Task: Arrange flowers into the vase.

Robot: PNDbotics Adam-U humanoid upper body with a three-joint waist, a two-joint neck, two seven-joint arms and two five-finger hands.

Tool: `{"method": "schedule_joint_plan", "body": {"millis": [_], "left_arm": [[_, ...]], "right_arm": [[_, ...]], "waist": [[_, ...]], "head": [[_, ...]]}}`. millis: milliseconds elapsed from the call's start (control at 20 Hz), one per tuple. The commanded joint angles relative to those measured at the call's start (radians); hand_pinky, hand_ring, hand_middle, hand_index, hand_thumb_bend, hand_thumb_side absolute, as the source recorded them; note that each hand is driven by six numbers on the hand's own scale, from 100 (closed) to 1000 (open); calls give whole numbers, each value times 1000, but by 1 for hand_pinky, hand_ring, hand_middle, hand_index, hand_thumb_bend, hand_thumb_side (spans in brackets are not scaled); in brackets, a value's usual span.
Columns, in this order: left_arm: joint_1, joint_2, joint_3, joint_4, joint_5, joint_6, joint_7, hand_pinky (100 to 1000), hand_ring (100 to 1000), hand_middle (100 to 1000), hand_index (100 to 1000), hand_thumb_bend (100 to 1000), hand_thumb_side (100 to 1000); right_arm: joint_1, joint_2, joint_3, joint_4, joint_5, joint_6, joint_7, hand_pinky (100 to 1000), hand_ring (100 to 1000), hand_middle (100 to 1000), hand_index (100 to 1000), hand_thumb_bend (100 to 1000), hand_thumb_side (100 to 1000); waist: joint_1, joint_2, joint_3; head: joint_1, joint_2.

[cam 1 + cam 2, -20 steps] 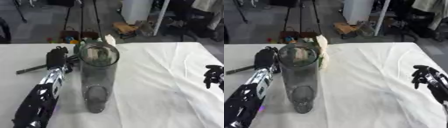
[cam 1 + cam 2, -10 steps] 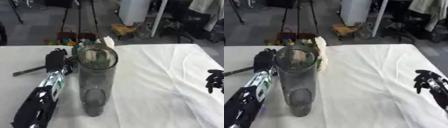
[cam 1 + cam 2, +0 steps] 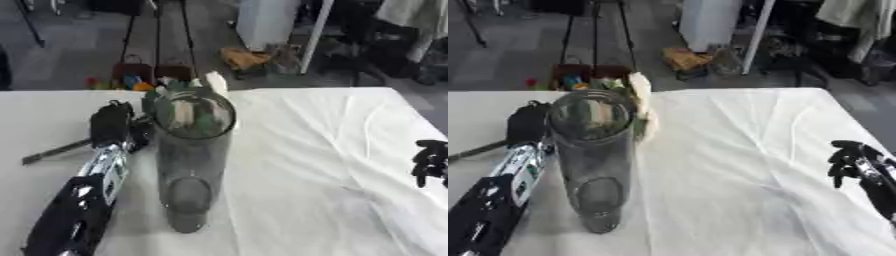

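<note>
Glass vase (image 3: 592, 165) stood upright nearest on the white tablecloth (image 3: 315, 150), with no stems in it yet. Right hand (image 3: 852, 161) hung at the right edge, fingers curled on nothing. Left hand (image 3: 112, 124) had stayed beside the vase, with the pale flowers (image 3: 642, 107) raised behind it; whether its fingers held them I could not tell.
</note>
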Motion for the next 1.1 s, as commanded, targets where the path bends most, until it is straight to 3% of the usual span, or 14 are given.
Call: {"method": "schedule_joint_plan", "body": {"millis": [50,150,400,550,600,650,900,1100], "left_arm": [[-17,21,-4,-38,-13,-12,7,100,139,229,481,591,351],[-15,20,-3,-42,-21,-16,0,100,100,197,461,618,384],[-8,16,1,-45,5,-29,-4,100,100,100,374,655,514],[-6,16,1,-52,34,-47,30,100,100,100,299,776,539],[-6,16,1,-52,45,-55,39,100,100,100,284,841,538],[-7,17,1,-52,57,-62,47,100,100,100,257,983,514],[-9,26,1,-49,103,-84,52,100,100,100,174,1000,377],[-7,30,1,-59,132,-102,60,100,100,100,162,1000,350]], "right_arm": [[-8,-34,-6,-12,-5,-107,108,303,471,532,793,100,685],[-7,-33,-7,-13,-4,-105,108,303,471,532,793,100,686],[-3,-32,-9,-14,-5,-103,108,303,471,532,793,100,687],[-2,-31,-10,-14,-4,-103,108,303,472,532,793,100,687],[0,-31,-11,-13,-4,-102,107,303,472,532,793,100,687],[1,-31,-11,-13,-4,-102,106,303,471,532,793,100,687],[9,-28,-14,-15,-3,-97,106,303,470,532,793,100,689],[16,-25,-17,-21,-3,-90,106,304,470,532,794,100,689]], "waist": [[0,-23,-3],[0,-26,-2],[-2,-31,0],[-4,-34,2],[-4,-35,3],[-5,-37,4],[-6,-51,13],[-7,-68,22]], "head": [[-1,-3],[-2,-3],[-4,-2],[-4,0],[-4,0],[-4,1],[-5,4],[-7,6]]}}
